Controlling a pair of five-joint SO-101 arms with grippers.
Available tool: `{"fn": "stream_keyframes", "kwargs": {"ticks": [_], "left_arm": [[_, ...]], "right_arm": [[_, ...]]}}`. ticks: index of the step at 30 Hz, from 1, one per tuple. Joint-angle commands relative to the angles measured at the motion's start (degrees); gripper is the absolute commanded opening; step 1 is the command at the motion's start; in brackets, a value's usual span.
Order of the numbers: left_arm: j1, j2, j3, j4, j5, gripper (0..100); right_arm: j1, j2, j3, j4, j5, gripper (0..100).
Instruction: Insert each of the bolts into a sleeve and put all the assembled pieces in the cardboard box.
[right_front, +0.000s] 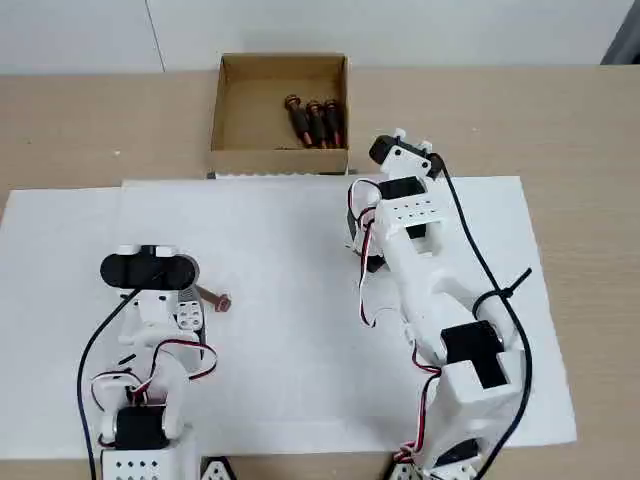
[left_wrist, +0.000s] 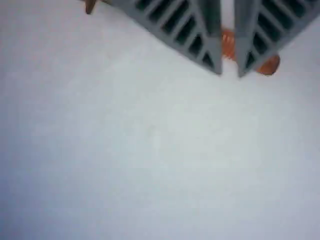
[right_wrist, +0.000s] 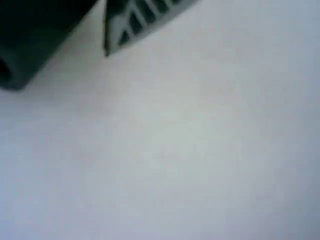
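Loose bolt (right_front: 216, 299) is lying on the white paper (right_front: 290, 330), head pointing toward the sheet's middle, just beside the left gripper (left_wrist: 229, 70). The jaws are sitting nearly together w/ only a thin slit. The bolt is running across behind their tips, not between them, so prob. it's just resting there until a sleeve is brought. Three assembled pieces (right_front: 313, 122) are lying side by side in the cardboard box (right_front: 218, 110) on the counter (right_front: 80, 130) beyond the paper, i.e. already delivered. Right gripper (right_wrist: 109, 46) is hanging close over bare paper; whether it's apart or together can't be told.
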Motion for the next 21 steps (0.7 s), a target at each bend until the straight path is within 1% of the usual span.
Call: {"fn": "stream_keyframes", "kwargs": {"ticks": [1, 5, 6, 8, 11, 13, 18, 21], "left_arm": [[0.2, -0.5, -0.4, 0.3, 0.4, 1], [0.2, -0.5, -0.4, 0.3, 0.4, 1], [0.2, -0.5, -0.4, 0.3, 0.4, 1], [0.2, -0.5, -0.4, 0.3, 0.4, 1], [0.2, -0.5, -0.4, 0.3, 0.4, 1], [0.2, -0.5, -0.4, 0.3, 0.4, 1], [0.2, -0.5, -0.4, 0.3, 0.4, 1], [0.2, -0.5, -0.4, 0.3, 0.4, 1]], "right_arm": [[0.4, 0.1, -1.9, -0.4, -0.1, 15.6], [0.4, 0.1, -1.9, -0.8, 0.0, 1.2], [0.4, 0.1, -1.9, -0.8, 0.1, 0.2], [0.4, -0.2, -1.9, -0.5, 0.0, 1.4], [0.5, -0.4, -2.4, -0.3, 0.1, 0.2], [0.5, -0.4, -4.4, 1.6, 0.1, 0.2], [0.3, -0.4, -16.9, 12.6, 0.1, 0.2], [0.4, -0.4, -25.4, 21.1, 0.1, 0.2]]}}
